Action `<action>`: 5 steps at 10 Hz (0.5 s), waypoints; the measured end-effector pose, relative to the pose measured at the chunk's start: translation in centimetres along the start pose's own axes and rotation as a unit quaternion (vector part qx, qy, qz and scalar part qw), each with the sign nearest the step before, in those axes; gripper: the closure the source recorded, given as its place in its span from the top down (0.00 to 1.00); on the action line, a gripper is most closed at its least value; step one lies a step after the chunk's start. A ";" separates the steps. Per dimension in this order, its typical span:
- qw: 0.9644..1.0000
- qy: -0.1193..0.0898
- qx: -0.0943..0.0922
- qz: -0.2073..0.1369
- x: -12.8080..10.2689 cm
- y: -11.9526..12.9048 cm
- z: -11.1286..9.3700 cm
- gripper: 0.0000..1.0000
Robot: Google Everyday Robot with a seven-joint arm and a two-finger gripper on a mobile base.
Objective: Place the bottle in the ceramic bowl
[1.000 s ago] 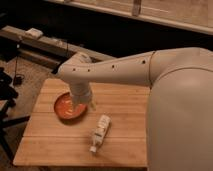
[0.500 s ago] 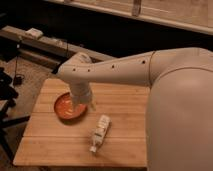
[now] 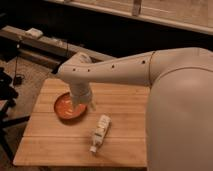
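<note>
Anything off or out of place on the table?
The bottle lies on its side, slanted, on the wooden table beside the ceramic bowl, not in it. The end effector sits at the bowl's right rim, apart from the bottle. No spill or damage shows.

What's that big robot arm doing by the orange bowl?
The robot arm reaches in from the right across a wooden table. Its gripper hangs over the right side of the ceramic bowl. The bottle is not in the bowl yet. It lies on its side on the table, nearer the camera than the bowl and a bit to the right, with nothing holding it.
</note>
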 end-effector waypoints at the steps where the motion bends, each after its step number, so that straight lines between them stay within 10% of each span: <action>1: 1.000 0.000 0.000 0.000 0.0 0.0 0.0 0.65; 5: 1.000 -0.002 -0.008 0.003 0.8 -1.1 -0.3 0.65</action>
